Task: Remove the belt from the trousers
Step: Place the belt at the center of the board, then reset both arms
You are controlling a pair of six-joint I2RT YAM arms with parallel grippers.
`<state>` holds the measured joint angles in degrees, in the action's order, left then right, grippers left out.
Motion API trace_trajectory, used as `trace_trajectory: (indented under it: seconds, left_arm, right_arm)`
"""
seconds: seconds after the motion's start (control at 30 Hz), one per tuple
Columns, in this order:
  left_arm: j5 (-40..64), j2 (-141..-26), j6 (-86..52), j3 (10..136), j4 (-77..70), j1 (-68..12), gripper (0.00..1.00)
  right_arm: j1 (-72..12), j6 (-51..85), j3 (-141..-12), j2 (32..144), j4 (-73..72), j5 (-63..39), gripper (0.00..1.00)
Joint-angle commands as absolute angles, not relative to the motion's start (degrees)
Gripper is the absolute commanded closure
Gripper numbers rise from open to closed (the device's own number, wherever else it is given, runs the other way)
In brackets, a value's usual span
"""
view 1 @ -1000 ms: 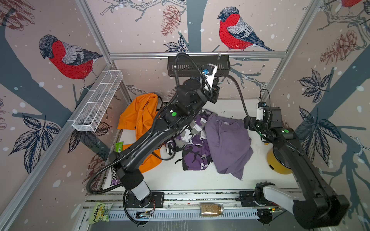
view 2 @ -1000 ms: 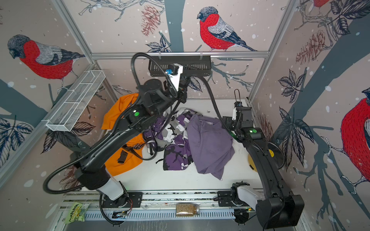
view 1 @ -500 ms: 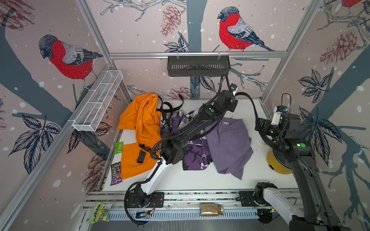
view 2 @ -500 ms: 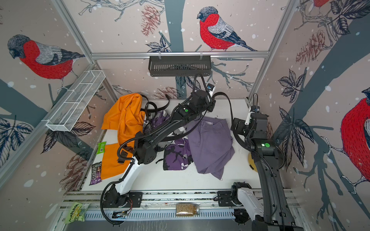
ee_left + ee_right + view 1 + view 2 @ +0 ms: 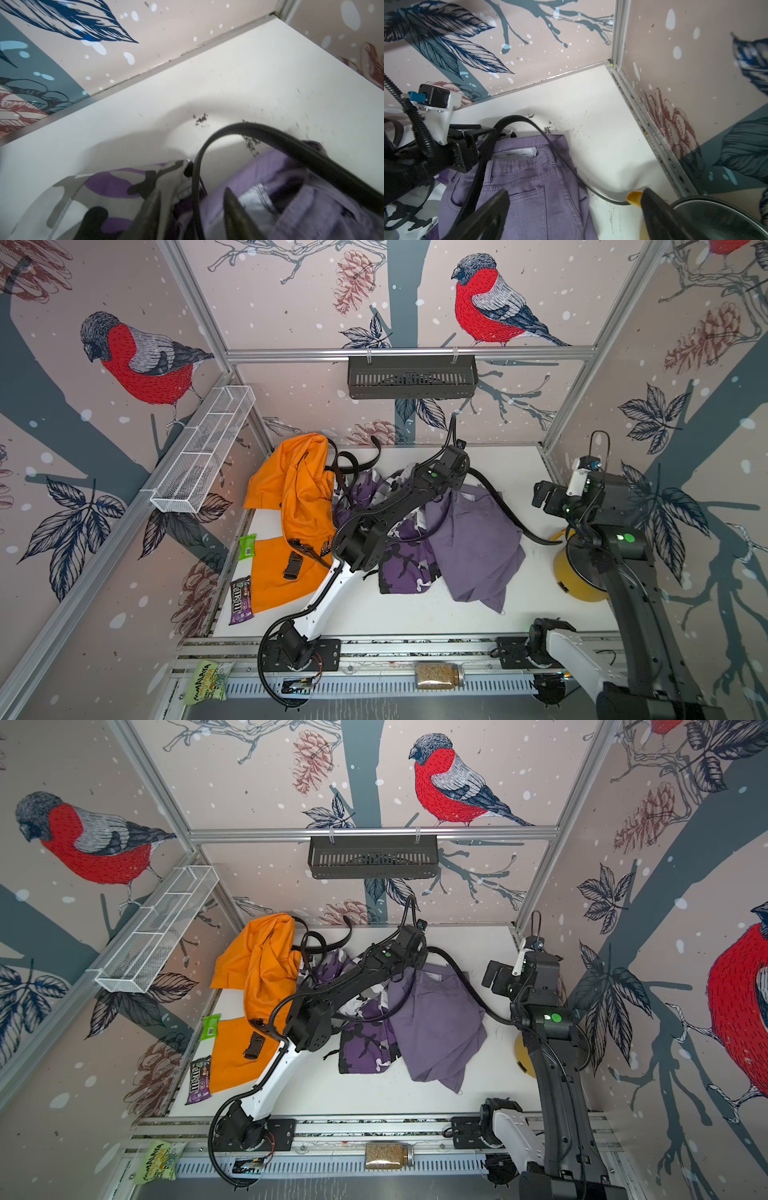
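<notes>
The belt (image 5: 517, 118) is a flat black strap, smooth and faintly glossy. It rises in an arch just beyond the waistband of the trousers (image 5: 529, 187). One run slants down over one side of them, and the other narrows to an edge-on line that crosses the waistband and lies over the white surface (image 5: 591, 104), ending beside a yellow round object (image 5: 634, 199). Whether it passes through any loop cannot be told. The trousers are lavender twill with a fine ribbed weave, stitched seams, a patch pocket and a pale label inside the waistband. They lie rumpled in the middle of the surface, overlapping a purple, white and black camouflage garment (image 5: 403, 568). The left fingers (image 5: 149, 214), dark tapered blades, stand apart with the belt's thin edge running between them. No pinch shows, and whether either blade touches the strap cannot be told. The right fingers (image 5: 488, 214) are spread wide and hold nothing, poised above the trousers and the yellow round object. The surface is matte, with dark crumbs scattered near the waistband.
</notes>
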<state>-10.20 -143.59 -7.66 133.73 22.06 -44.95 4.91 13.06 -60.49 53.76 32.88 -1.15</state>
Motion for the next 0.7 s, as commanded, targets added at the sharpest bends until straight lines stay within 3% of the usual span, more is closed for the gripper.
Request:
trace_trajectory:
  seconds: [0.0, 0.13, 0.47, 0.67]
  left_arm:
    - [-8.19, -133.95, -9.88, 124.80, 22.82, -45.17, 0.00]
    - [-7.32, -115.40, -10.66, 98.29, 5.12, -45.09, 0.00]
    - [-17.39, -84.36, -7.18, 63.61, -8.80, -43.63, 0.02]
    - [-20.44, -68.08, -3.79, 45.42, -13.83, -35.39, 0.03]
  right_arm:
    - [4.56, 12.07, -57.76, 53.56, 27.24, -5.11, 0.01]
    - [3.61, 11.09, -54.67, 54.27, 22.99, -5.56, 0.01]
    - [0.15, 7.59, -44.39, 54.93, 6.99, -5.45, 0.01]
    - [-1.91, 5.74, -38.22, 56.45, -3.37, -3.80, 0.01]
